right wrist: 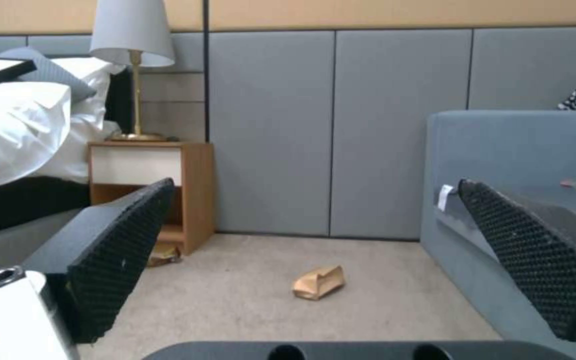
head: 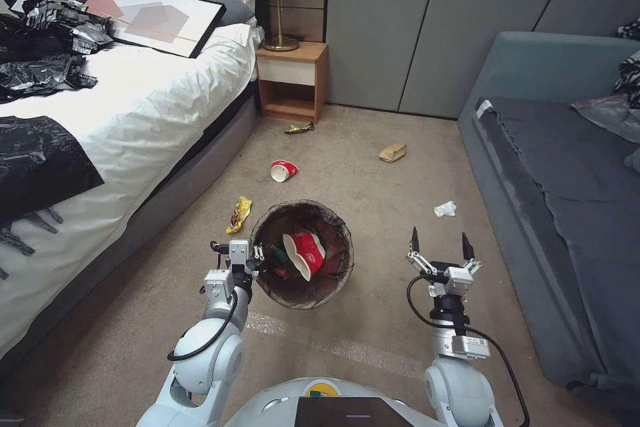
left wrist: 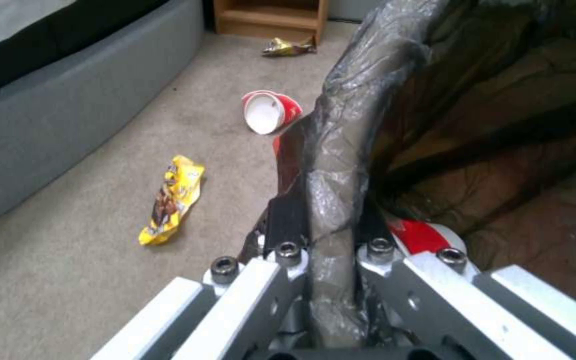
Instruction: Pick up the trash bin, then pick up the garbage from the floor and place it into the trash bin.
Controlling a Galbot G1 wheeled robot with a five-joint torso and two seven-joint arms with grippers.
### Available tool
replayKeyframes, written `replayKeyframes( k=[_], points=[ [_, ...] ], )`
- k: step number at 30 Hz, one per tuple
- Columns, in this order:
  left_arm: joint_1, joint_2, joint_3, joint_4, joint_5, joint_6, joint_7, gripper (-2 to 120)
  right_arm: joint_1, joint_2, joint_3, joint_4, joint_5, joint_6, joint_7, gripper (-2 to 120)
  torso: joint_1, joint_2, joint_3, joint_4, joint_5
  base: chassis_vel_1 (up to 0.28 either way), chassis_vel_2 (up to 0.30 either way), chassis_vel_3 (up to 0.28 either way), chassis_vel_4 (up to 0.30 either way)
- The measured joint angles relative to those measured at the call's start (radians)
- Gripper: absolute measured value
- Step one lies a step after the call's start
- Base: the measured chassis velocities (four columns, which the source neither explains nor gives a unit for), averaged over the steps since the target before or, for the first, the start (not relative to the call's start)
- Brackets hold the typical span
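Left gripper [left wrist: 328, 235] clamped on trash bin [head: 333, 280] rim; right gripper [head: 440, 247] wide, empty. Thin liner grip risks slipping, spilling cup [head: 305, 252].

My left gripper [head: 257, 260] has its fingertips buried behind the liner folded over the bin [head: 333, 267] rim, so I can't see where they end. Inside the bin, a red cup [head: 305, 252] covers most of a green item; I can't tell what it is. The wrapper [head: 299, 127] by the nightstand [head: 293, 80] is too small to read. The sofa [head: 567, 213] runs off my right edge.
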Motion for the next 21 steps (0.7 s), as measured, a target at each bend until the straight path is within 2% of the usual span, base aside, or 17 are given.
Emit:
replayKeyframes(
  k=[10, 21],
  points=[
    [-0.001, -0.002, -0.001, -0.001, 0.001, -0.001, 0.0, 0, 0.007, 0.001, 0.0, 0.0, 0.002, -0.002, -0.001, 100, 0.0, 0.0, 0.0, 0.0, -0.0006, -0.208, 0.192, 0.211, -0.201],
    [-0.002, -0.004, -0.002, -0.001, 0.001, -0.003, 0.0, 0, 0.014, 0.0, 0.005, -0.005, 0.005, -0.003, -0.005, 100, 0.0, 0.0, 0.0, 0.0004, -0.0003, -0.26, 0.267, 0.267, -0.261]
  ],
)
